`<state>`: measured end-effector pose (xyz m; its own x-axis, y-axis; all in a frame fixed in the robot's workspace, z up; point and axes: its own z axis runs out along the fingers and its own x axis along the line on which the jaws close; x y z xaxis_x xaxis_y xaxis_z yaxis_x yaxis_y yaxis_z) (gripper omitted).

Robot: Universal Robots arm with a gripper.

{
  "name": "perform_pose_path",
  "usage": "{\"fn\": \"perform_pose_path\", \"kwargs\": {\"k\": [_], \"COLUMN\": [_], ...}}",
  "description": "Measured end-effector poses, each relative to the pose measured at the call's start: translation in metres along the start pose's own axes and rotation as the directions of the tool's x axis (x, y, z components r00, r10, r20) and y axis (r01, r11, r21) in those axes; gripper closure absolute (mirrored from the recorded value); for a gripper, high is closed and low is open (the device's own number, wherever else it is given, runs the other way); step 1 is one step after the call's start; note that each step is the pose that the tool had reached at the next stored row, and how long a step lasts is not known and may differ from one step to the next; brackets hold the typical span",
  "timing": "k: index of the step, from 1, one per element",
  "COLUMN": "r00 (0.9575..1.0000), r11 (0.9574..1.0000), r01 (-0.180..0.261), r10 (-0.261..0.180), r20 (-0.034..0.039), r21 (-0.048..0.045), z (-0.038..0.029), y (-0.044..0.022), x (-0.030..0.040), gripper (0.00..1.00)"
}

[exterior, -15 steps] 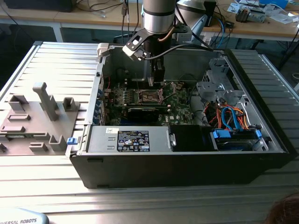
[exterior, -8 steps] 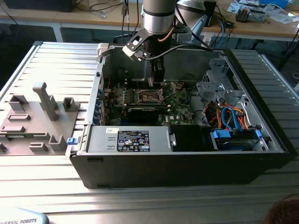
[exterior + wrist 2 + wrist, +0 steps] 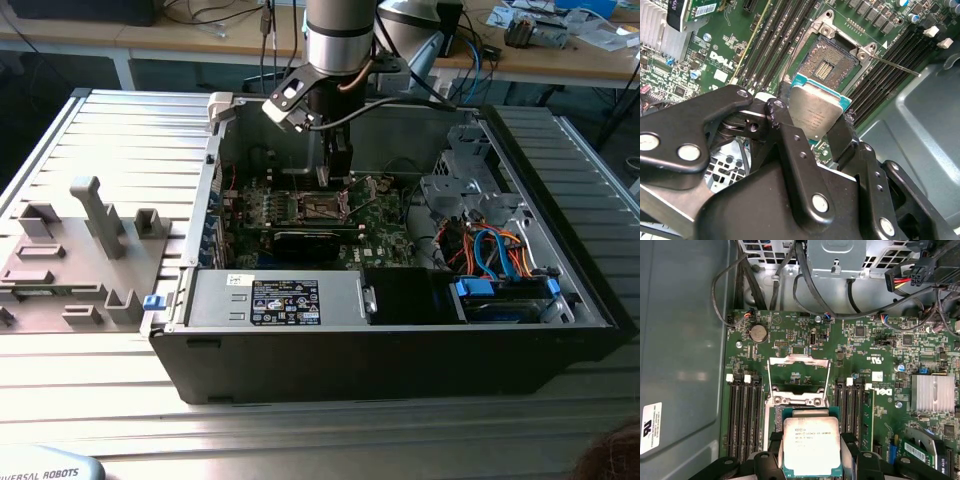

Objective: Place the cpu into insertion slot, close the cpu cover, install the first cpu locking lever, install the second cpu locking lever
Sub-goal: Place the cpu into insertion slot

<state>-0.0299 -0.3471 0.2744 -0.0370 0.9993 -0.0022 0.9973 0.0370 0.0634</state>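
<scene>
Second wrist view | gripper (image 3: 813,131) closed on cpu (image 3: 816,106) by opposite edges | insertion slot (image 3: 832,62) bare, just beyond gripper's tip | cpu level, not yet seated.

In the first wrist view fine grey print covers the cpu (image 3: 811,446) top, and a white logo (image 3: 875,359) marks the motherboard (image 3: 790,335). At the exterior view's lower centre, a printed label (image 3: 284,301) sits on the power supply (image 3: 215,300).
</scene>
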Motion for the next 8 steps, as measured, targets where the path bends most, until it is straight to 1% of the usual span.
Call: {"fn": "perform_pose_path", "kwargs": {"k": [8], "r00": [1.0000], "r11": [1.0000], "r01": [0.000], "r10": [0.000], "r20": [0.0001], "r21": [0.0000], "z": [0.0017], "y": [-0.0001], "x": [0.0000], "gripper": [0.46]}}
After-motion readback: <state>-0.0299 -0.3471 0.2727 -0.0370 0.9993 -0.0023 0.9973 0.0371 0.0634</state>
